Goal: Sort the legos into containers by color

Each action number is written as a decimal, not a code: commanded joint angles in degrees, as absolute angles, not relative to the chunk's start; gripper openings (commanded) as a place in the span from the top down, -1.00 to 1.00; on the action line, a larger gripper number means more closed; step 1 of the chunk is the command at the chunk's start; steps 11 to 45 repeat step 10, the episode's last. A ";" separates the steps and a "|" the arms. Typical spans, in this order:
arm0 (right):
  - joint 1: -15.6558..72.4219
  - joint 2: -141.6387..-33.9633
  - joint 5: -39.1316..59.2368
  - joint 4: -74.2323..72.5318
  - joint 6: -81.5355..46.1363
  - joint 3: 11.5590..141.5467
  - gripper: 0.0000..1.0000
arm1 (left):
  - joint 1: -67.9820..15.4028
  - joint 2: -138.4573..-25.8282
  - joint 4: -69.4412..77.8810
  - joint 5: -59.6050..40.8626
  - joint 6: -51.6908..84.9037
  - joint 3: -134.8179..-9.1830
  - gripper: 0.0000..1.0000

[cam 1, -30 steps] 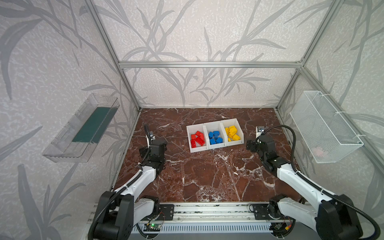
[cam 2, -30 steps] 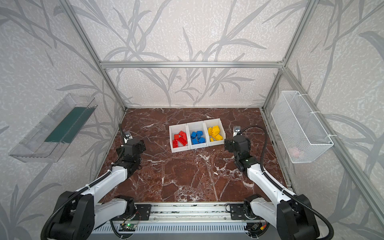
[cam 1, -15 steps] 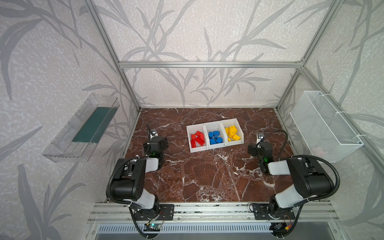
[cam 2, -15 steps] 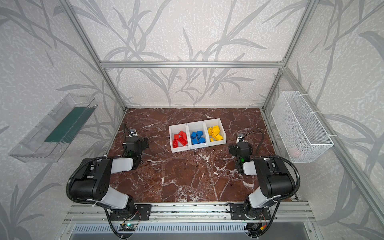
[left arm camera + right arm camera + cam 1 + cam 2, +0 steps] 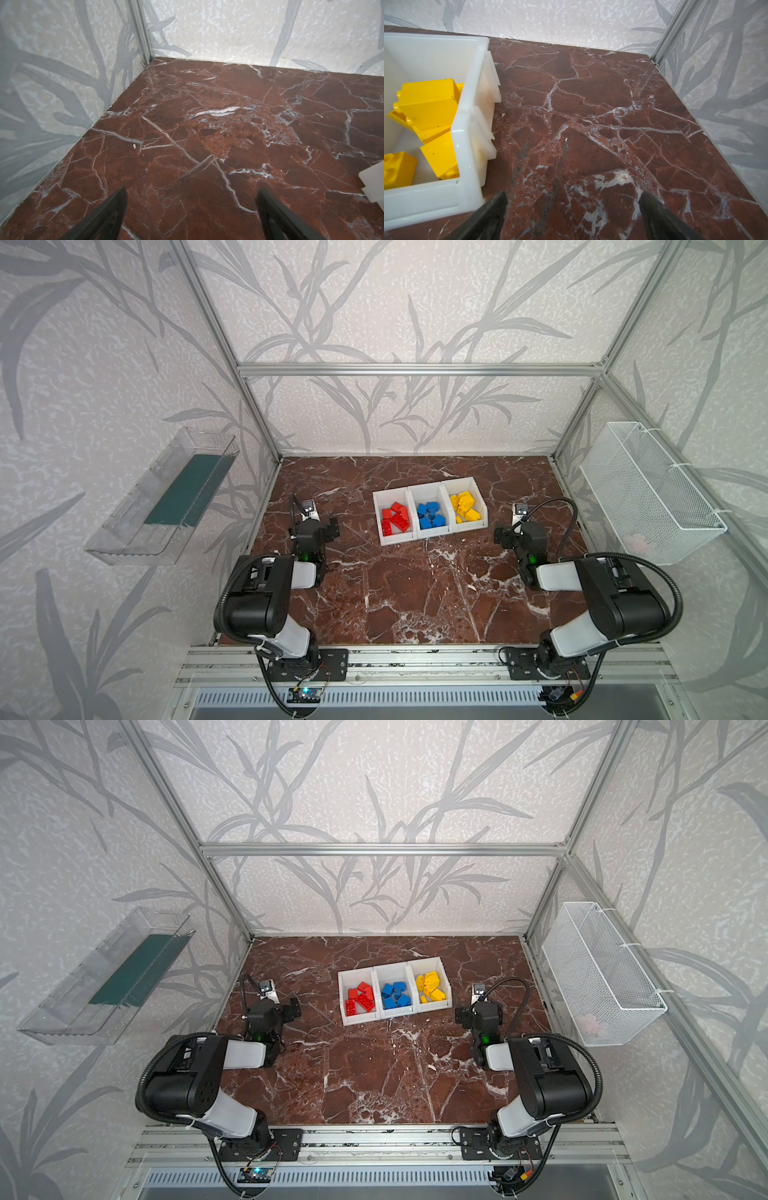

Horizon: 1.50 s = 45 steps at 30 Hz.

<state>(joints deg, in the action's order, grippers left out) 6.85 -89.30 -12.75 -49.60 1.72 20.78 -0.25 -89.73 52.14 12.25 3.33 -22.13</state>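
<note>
Three white containers stand in a row on the marble floor in both top views. Red legos (image 5: 395, 518) fill the left container (image 5: 397, 538), blue legos (image 5: 431, 515) the middle one (image 5: 434, 534), and yellow legos (image 5: 466, 508) the right one (image 5: 471, 526). My left gripper (image 5: 320, 526) (image 5: 192, 190) hovers left of the row, open, with bare floor between its fingers. To the right of the row, my right gripper (image 5: 517, 533) (image 5: 573, 193) is open and empty. The yellow legos (image 5: 429, 99) and their container's rim (image 5: 467, 124) show in the right wrist view.
A clear plastic tray (image 5: 166, 497) hangs on the left wall and a white wire basket (image 5: 648, 493) on the right wall. Aluminium frame posts stand in the back corners. Both arm bases sit on the front rail (image 5: 415, 659).
Both arms have shifted, their elbows now farther in, over the marble floor. The grippers stay open beside the containers, almost where they were.
</note>
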 commanded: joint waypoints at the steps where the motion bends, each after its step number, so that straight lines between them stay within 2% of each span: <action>1: 6.86 -88.07 -12.48 -50.62 1.32 21.80 -0.98 | 0.00 -90.18 54.23 11.69 2.02 -21.74 -0.99; 45: 6.86 -88.07 -12.48 -50.49 1.36 21.80 -0.98 | 0.60 -90.00 53.81 10.46 2.39 -21.82 -0.98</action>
